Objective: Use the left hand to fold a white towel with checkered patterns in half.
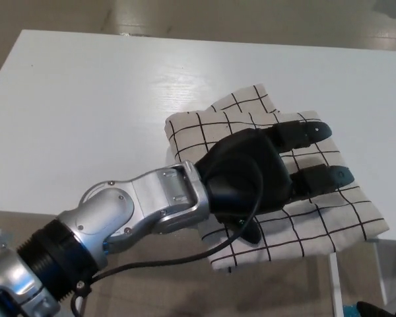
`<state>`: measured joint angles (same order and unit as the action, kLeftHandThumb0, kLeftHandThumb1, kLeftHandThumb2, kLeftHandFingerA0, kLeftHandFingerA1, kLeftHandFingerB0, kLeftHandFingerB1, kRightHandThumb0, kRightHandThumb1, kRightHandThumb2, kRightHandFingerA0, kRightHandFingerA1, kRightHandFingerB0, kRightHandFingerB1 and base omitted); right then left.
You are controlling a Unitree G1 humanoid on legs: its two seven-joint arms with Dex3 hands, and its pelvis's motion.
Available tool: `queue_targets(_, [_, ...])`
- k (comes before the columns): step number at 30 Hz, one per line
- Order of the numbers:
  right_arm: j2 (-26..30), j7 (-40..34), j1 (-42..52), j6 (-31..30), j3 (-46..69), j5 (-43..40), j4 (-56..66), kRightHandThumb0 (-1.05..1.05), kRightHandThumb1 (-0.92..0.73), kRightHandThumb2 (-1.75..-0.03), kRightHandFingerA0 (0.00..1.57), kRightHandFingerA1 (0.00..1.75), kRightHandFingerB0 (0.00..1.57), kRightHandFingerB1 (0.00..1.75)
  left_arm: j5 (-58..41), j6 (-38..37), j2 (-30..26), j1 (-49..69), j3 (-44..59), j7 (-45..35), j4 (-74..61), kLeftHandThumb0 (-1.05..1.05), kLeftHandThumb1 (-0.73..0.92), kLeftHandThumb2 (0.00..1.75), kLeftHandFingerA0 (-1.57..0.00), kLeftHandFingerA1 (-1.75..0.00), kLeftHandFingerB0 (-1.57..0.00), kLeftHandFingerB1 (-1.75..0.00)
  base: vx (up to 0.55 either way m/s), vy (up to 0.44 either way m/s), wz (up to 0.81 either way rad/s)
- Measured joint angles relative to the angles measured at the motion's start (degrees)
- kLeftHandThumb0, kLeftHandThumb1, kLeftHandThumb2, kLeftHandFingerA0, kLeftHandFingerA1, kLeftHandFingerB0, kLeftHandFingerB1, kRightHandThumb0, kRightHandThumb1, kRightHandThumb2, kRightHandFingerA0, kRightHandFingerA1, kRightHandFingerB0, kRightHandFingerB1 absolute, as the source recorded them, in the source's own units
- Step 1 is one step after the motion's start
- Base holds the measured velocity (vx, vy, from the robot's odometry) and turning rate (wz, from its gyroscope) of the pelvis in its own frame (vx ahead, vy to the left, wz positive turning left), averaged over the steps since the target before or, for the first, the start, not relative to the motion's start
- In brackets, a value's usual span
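Now the white towel [277, 191] with its black checkered lines lies at the near edge of the tabletop [86, 99], and its nearest corner hangs a little over that edge. It looks already doubled: a second layer shows along the far side of the towel, where one corner sticks out beyond the rest.

The left hand [251, 181] rests flat on top of the towel, over its middle part. The fingers [303, 132] are stretched out and spread apart, pointing toward the right side of the towel, and they grip nothing; the palm seems to press the cloth down. The thumb shows under the palm, near the front edge of the towel. Only a fingertip of the right hand is in view, at the bottom right edge.

Judging from this, the fold itself seems done, and the step in hand is the pressing or smoothing of the folded cloth. The next move probably calls for a straight lift of the hand, upward and away from the towel, with the fingers kept open so that they do not catch the top layer and pull it back. The layers do not match exactly at the far side of the towel, so a small correction there may be useful before leaving.
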<state>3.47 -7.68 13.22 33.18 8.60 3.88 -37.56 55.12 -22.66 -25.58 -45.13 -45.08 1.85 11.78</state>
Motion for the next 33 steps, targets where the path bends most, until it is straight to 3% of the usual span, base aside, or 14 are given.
queue_targets(5, [0.00,0.14,-0.01,0.00,-0.01,-0.03,-0.07,-0.41,-0.83,-0.64,0.48,0.67,0.53,0.55,-3.25,1.71,-0.06,-0.31,3.82,-4.38,-2.00,-0.92,0.44,0.76,0.00,-0.09,-0.06,-0.27,0.00,0.000,0.00])
queue_targets(6, [0.00,0.17,-0.01,0.00,-0.01,-0.04,-0.08,-0.37,-0.65,-1.04,0.49,0.71,0.44,0.63,-3.94,2.05,-0.11,-0.35,4.70,-5.11,-2.51,-0.77,0.43,0.89,-0.03,-0.06,-0.03,-0.26,0.00,0.000,0.00])
queue_targets(7, [0.00,0.21,-0.04,0.00,-0.01,-0.04,-0.10,-0.39,-0.67,-1.05,0.48,0.69,0.45,0.63,-5.28,2.58,-0.31,-0.38,6.57,-6.25,-3.85,-0.77,0.44,0.89,-0.05,-0.09,-0.05,-0.27,0.00,0.000,0.00])
queue_targets(8, [0.00,0.22,-0.05,0.00,0.00,-0.04,-0.11,-0.39,-0.67,-1.05,0.48,0.69,0.45,0.63,-5.82,2.76,-0.45,-0.38,7.31,-6.62,-4.39,-0.77,0.44,0.89,-0.05,-0.09,-0.05,-0.27,0.00,0.000,0.00])
queue_targets(9, [0.00,0.23,-0.06,0.00,0.00,-0.05,-0.12,-0.42,-0.83,-0.64,0.48,0.58,0.53,0.54,-6.28,2.92,-0.56,-0.38,7.99,-6.97,-4.90,-0.77,0.45,0.89,-0.06,-0.10,-0.06,-0.28,0.00,0.000,0.00])
queue_targets(13, [0.01,0.34,-0.20,0.00,0.00,-0.07,-0.14,-0.42,-0.83,-0.64,0.48,0.57,0.53,0.54,-9.66,3.89,-2.16,-0.31,13.00,-8.98,-8.89,-0.76,0.45,0.89,-0.06,-0.14,-0.06,-0.31,0.00,0.000,0.00])
queue_targets(14, [0.01,0.34,-0.20,0.00,0.00,-0.07,-0.14,-0.43,-0.83,-0.64,0.48,0.57,0.53,0.54,-9.66,3.89,-2.16,-0.31,13.00,-8.98,-8.89,-0.28,0.30,0.85,0.00,-0.48,-0.01,-0.47,0.00,0.000,0.00])
queue_targets(16, [0.01,0.35,-0.23,0.00,0.01,-0.07,-0.16,-0.44,-0.83,-0.64,0.48,0.58,0.53,0.54,-12.09,4.52,-3.52,-0.17,16.20,-10.33,-11.57,-0.43,0.41,0.61,-0.13,-0.32,-0.18,-0.36,0.00,0.000,0.00])
queue_targets(17, [0.01,0.36,-0.25,0.00,0.00,-0.07,-0.17,-0.44,-0.83,-0.64,0.47,0.59,0.53,0.54,-13.18,4.68,-4.22,0.10,17.65,-10.80,-12.92,-0.19,0.35,0.87,-0.06,-0.51,-0.08,-0.49,0.00,0.000,0.00])
queue_targets(20, [0.02,0.37,-0.21,0.00,0.00,-0.07,-0.19,-0.44,-0.83,-0.64,0.47,0.59,0.53,0.54,-16.16,4.92,-6.63,2.23,22.08,-11.86,-17.01,-0.19,0.35,0.87,-0.06,-0.51,-0.08,-0.49,0.00,0.000,0.00])
queue_targets(21, [0.02,0.37,-0.17,0.00,0.02,-0.07,-0.19,-0.44,-0.82,-0.64,0.44,0.58,0.53,0.55,-16.49,4.92,-6.90,2.55,22.49,-11.98,-17.39,-0.11,0.50,0.55,-0.22,-0.29,-0.31,-0.34,0.00,0.000,0.00])
queue_targets(25, [0.03,0.38,-0.10,0.00,0.05,-0.10,-0.18,-0.43,-0.82,-0.64,0.43,0.62,0.53,0.56,-20.41,4.90,-9.58,8.06,27.97,-13.11,-22.34,-0.05,0.55,0.56,-0.24,-0.30,-0.34,-0.34,0.00,0.000,0.00])
queue_targets(26, [0.03,0.39,-0.13,0.00,0.06,-0.12,-0.17,-0.43,-0.83,-0.64,0.43,0.63,0.52,0.55,-21.22,4.88,-10.00,9.61,29.03,-13.35,-23.18,-0.04,0.43,0.88,-0.15,-0.49,-0.27,-0.53,0.00,0.000,0.00])
queue_targets(33, [0.10,0.40,-0.32,-0.01,0.15,-0.12,-0.04,-0.44,-0.82,-0.64,0.43,0.65,0.52,0.56,-26.92,4.89,-12.04,19.71,35.18,-15.47,-26.52,-0.04,0.41,0.87,-0.21,-0.51,-0.36,-0.55,0.00,0.000,0.00])
